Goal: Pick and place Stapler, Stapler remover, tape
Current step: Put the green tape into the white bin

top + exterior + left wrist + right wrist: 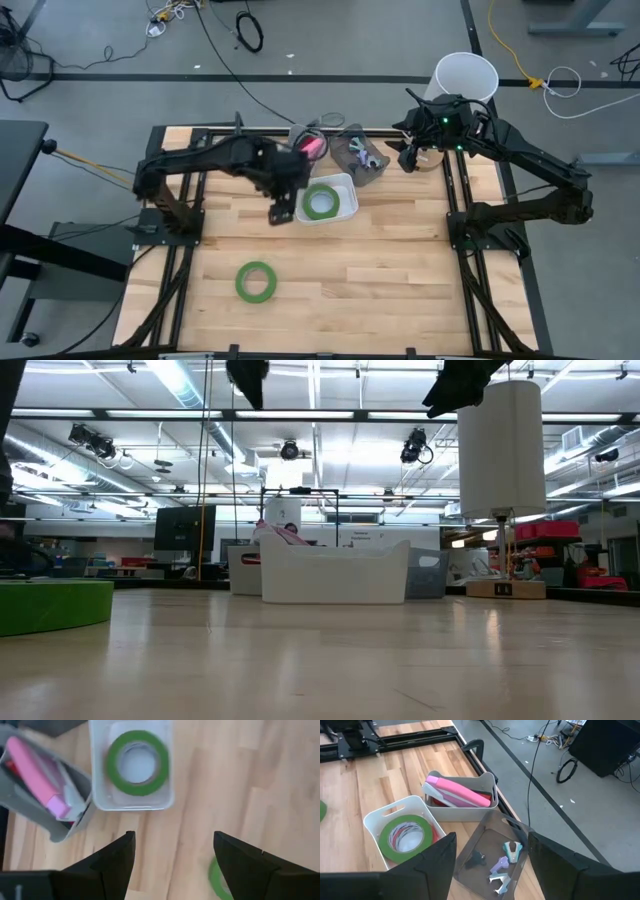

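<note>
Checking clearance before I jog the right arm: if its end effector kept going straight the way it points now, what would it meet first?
Most likely the clear tray holding the staple removers, which lies between the right end effector's open fingers in its wrist view. Depth is uncertain; the white bin sits off to the side.

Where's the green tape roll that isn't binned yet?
The loose green tape roll lies flat on the wooden table, left of centre in the high view, nearer than the white bin.

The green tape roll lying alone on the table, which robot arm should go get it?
Probably the left. The left gripper hangs open beside the white bin, nearer the loose green tape roll. The right gripper is at the far edge, beyond the bins, so it would have to reach across them.
</note>
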Robot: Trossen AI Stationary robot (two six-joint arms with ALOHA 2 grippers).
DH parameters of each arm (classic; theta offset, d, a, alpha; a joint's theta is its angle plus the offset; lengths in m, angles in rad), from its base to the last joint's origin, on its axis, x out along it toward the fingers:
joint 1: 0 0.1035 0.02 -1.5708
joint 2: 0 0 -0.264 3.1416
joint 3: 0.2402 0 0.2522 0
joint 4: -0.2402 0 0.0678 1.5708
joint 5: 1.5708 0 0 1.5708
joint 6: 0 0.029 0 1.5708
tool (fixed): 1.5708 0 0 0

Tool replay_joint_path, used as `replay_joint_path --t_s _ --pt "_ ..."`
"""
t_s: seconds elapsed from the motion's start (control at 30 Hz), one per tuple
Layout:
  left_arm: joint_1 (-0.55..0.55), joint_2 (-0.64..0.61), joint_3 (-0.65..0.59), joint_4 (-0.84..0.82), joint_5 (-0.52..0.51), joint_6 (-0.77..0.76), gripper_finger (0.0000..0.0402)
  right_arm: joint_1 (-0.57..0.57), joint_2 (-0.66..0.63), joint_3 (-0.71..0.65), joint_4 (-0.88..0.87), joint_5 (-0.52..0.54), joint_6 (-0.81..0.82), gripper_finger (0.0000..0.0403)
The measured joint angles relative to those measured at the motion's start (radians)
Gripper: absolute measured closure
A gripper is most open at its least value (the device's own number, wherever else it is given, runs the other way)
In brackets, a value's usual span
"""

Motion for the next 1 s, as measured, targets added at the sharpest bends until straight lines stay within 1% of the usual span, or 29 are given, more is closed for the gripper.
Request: replay_joint_path --t_s 0.2,0.3,0.47,0.7,0.8,0.87,1.0 --pt "-0.091 -0.039 0.0 -0.021 0.0 0.002 0.0133 0.0 0.0 0.0 0.004 0.0 0.009 0.0158" --pt "-0.122 -0.041 0.0 -0.029 0.002 -0.004 0.0133 0.0 0.0 0.0 0.005 0.0 0.012 0.0158" --pt "-0.18 -0.04 0.0 -0.025 0.02 0.029 0.0133 0.002 0.0 0.0 0.005 0.0 0.016 0.0158" --pt "-0.229 -0.038 -0.008 -0.01 -0.008 0.009 0.0133 0.022 0.0 0.0 0.005 0.0 0.019 0.0158" --pt "-0.249 -0.04 -0.079 0.024 -0.005 -0.025 0.0133 0.036 0.0 0.0 0.004 0.0 0.019 0.0158" --pt "-0.271 -0.042 -0.136 0.029 -0.001 -0.031 0.0133 0.045 0.0 0.0 0.004 0.0 0.019 0.0158" --pt "-0.32 -0.053 -0.251 0.09 -0.001 -0.037 0.0133 0.057 0.0 0.0 0.004 0.001 0.019 0.0158"
